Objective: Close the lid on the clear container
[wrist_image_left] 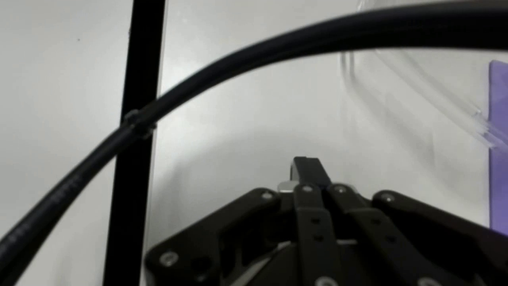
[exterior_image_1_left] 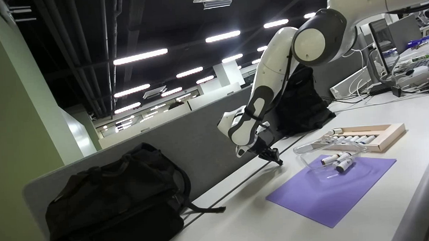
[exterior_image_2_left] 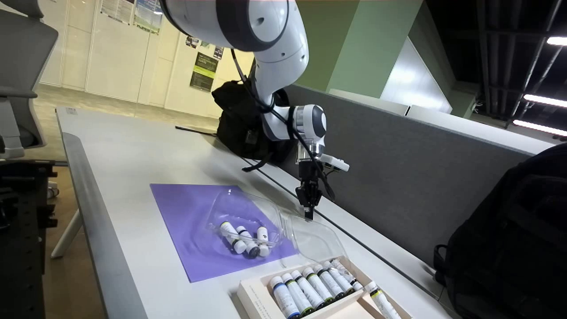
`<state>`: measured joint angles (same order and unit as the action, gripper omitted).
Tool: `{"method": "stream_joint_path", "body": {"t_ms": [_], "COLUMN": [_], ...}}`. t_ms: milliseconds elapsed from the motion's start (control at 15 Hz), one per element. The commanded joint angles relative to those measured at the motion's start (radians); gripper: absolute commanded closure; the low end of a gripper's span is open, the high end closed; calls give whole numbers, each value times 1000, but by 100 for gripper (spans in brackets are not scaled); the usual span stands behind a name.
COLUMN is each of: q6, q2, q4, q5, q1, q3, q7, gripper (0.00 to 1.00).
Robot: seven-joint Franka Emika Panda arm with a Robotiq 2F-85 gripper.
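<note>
Purple mat [exterior_image_2_left: 177,208] at left in an exterior view, flat on white desk [exterior_image_2_left: 119,164]. Clear container [exterior_image_2_left: 248,212] mostly on it, open, three white tubes [exterior_image_2_left: 246,240] lying inside. Rightward, black gripper [exterior_image_2_left: 308,214]: narrow, fingers together; tips point down just beside lid [exterior_image_2_left: 316,239], shown apart from it in wrist view. That lid, see-through, folded out beside container on gripper's side, one edge along the container's rim. Then beige tray [exterior_image_2_left: 259,303], next to lid, row of labelled tubes [exterior_image_2_left: 307,289] in it, one more tube [exterior_image_2_left: 382,301] toward its right end. Far right: black backpack [exterior_image_2_left: 509,230] by grey divider [exterior_image_2_left: 421,186].
</note>
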<state>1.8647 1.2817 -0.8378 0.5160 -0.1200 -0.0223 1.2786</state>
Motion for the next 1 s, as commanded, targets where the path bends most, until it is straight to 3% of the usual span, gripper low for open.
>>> {"method": "stream_joint_path", "body": {"t_ms": [0, 933], "q6": [-48, -568], "q2": [-37, -82], "q4": [-56, 11], "q5": [-4, -75], "q1": [8, 28], "q3": [18, 13], "q7": [-45, -7], "gripper": [100, 100]}}
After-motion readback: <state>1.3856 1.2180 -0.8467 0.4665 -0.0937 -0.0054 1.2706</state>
